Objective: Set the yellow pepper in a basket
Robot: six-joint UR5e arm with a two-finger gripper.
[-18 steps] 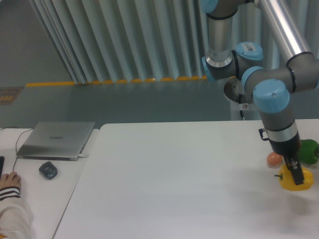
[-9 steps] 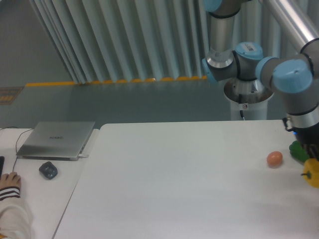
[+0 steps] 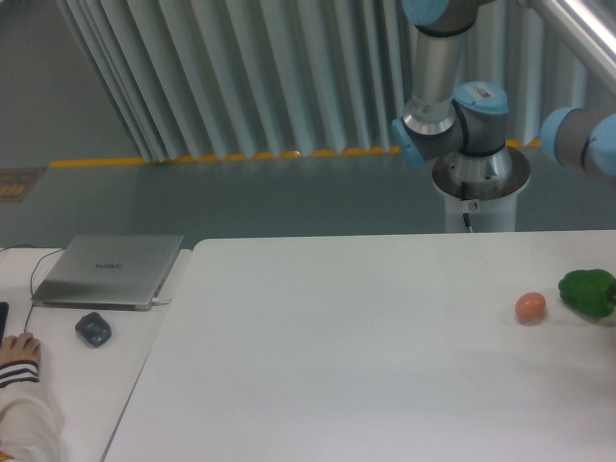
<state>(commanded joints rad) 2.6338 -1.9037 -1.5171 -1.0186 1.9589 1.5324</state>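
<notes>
The yellow pepper is out of view; it does not show anywhere in the camera view. My gripper is also out of view, past the right edge of the picture. Only the arm's upper links [image 3: 452, 106] and an elbow joint [image 3: 587, 144] show at the top right. No basket shows in the frame.
A green bell pepper [image 3: 588, 293] lies at the right edge of the white table [image 3: 337, 366]. A small orange-pink round fruit [image 3: 529, 307] lies just left of it. A closed laptop [image 3: 108, 269], a mouse [image 3: 93, 329] and a person's hand [image 3: 17, 348] are at the left.
The gripper, holding the yellow pepper, moved right and left the frame with it. The green pepper, hidden before by the arm, now shows in full.
</notes>
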